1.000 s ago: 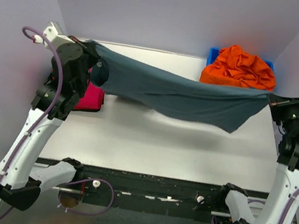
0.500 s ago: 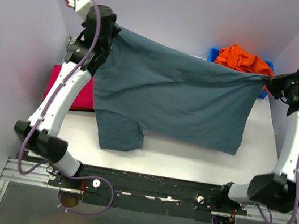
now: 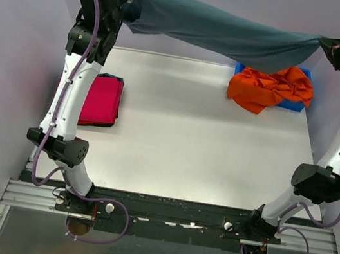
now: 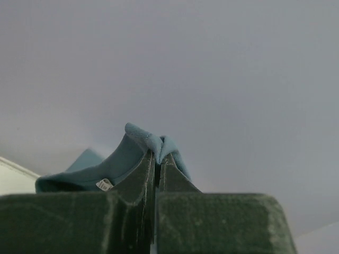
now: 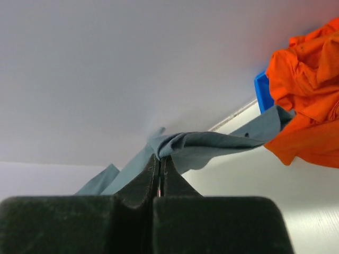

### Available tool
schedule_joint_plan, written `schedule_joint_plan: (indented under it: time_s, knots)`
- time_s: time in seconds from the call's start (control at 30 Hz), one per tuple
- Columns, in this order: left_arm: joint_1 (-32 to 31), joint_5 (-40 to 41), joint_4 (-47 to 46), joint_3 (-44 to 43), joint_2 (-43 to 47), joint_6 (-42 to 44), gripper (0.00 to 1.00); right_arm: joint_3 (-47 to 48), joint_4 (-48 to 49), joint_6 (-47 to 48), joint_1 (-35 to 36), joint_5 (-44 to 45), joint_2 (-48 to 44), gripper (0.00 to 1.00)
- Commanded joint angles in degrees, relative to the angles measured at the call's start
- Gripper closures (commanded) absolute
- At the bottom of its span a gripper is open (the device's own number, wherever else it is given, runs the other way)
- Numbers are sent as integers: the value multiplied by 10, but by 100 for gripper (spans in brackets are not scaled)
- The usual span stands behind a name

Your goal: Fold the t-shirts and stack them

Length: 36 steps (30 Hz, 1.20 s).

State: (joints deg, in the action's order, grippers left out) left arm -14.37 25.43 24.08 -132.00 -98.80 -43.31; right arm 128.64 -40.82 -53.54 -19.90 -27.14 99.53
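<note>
The left claw point(image 4: 157, 159), its jaws clamped on a bunched edge of the soft slate grey-blue cotton t-shirt point(image 3: 225, 32), and the right claw point(image 5: 160, 159), pinching the opposite edge, hold the garment stretched in the air above the far edge of the white tabletop point(image 3: 187, 143). Below its right end, a crumpled bright orange t-shirt point(image 3: 269, 88) spills over a rigid blue plastic bin point(image 3: 293, 104) at the far right corner. A folded magenta-red t-shirt point(image 3: 99, 100) lies flat by the left edge.
</note>
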Motion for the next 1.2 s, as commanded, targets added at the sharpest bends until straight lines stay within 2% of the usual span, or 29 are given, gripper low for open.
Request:
schedule_joint_plan:
  time_s: [0.0, 0.1, 0.27, 0.57, 0.7, 0.9, 1.0, 1.17]
  knots:
    - [11, -46, -60, 105, -7, -17, 100, -15, -8, 3, -7, -63, 54, 99]
    - [11, -49, -132, 273, 46, -31, 100, -134, 29, 14, -10, -77, 32, 99]
    - [15, -35, -199, 510, 151, -73, 100, -360, 111, 19, -19, -85, -33, 99]
    - [16, -71, -220, 815, 314, -129, 100, -642, 126, 67, -27, -20, -158, 99]
    - [15, -83, -192, 915, 388, -132, 100, -741, 130, 97, -30, -8, -201, 99]
    - [15, -77, -68, 1031, 554, -143, 100, -874, 98, 121, -37, 68, -284, 99]
    - [15, -76, -4, 1065, 622, -167, 100, -921, 75, 107, -37, 106, -337, 99]
    - [15, -100, 88, 1113, 679, -247, 100, -985, 16, 85, -37, 155, -440, 99]
